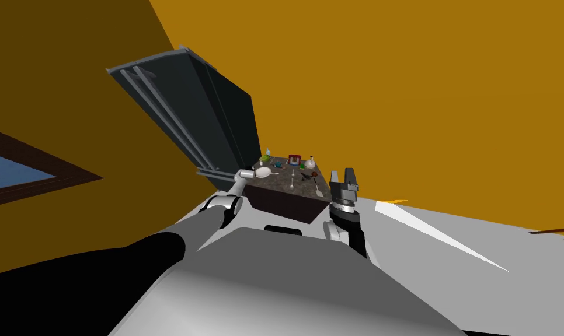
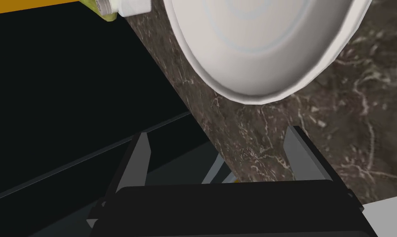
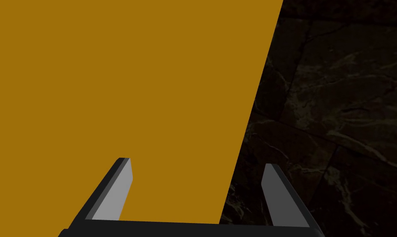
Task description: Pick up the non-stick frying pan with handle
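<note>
Pan (image 2: 259, 45): plain white, round and shallow, with a low raised rim and faint concentric rings on its flat base. It sits upright, open side up, flat on the dark marbled counter (image 2: 358, 123), close to the counter's left edge. In the head view it is small at the counter's near left corner, with a short tapered handle that seems to point toward the counter's middle.

The left arm (image 1: 221, 205) reaches out toward eleven o'clock, the left gripper (image 2: 218, 135) spread wide. At one o'clock the right arm (image 1: 346, 224) is raised, the right gripper (image 3: 197, 163) also spread, fingers up.
</note>
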You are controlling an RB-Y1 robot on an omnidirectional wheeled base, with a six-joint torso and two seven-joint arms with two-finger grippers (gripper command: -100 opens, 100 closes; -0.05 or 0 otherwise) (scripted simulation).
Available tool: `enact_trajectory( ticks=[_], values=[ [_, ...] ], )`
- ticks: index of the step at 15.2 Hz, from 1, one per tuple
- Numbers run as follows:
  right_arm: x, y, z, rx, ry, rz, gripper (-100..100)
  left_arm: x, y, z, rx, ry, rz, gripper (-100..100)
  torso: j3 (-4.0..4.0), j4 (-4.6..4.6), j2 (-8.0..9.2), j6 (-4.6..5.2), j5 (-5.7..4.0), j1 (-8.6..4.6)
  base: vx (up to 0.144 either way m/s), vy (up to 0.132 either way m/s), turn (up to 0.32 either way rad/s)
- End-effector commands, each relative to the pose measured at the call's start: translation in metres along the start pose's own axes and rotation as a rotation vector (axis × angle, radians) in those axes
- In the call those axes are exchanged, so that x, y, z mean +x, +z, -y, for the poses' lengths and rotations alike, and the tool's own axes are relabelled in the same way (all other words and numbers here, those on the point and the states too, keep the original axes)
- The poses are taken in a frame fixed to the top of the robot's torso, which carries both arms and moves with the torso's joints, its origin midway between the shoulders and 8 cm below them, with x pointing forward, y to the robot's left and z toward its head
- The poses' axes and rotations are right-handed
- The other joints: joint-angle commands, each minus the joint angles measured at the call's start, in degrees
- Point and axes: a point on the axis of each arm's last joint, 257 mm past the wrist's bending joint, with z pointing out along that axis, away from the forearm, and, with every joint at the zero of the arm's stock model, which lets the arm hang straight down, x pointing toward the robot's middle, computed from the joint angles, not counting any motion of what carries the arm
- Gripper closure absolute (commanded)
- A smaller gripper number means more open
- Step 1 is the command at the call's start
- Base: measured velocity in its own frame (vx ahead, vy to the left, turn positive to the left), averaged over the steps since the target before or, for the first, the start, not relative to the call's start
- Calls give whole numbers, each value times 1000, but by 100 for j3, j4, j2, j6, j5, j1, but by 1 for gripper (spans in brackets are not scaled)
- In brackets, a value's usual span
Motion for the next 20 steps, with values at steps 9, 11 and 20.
enact_trajectory(
  ticks=[9,11,20],
  values=[
    [0,0,0,0,0,0,0,4,3,-38,-225,-52,28,-100,-5,-2,-8,0,-1,-1,29,-105,48],
    [0,0,0,0,0,0,0,8,1,-51,-290,-64,32,-100,-4,-2,-7,0,1,4,37,-89,34],
    [0,0,0,0,0,0,0,-13,2,-73,-351,-110,68,-100,1,-1,5,3,9,42,31,-39,-69]
  ],
)
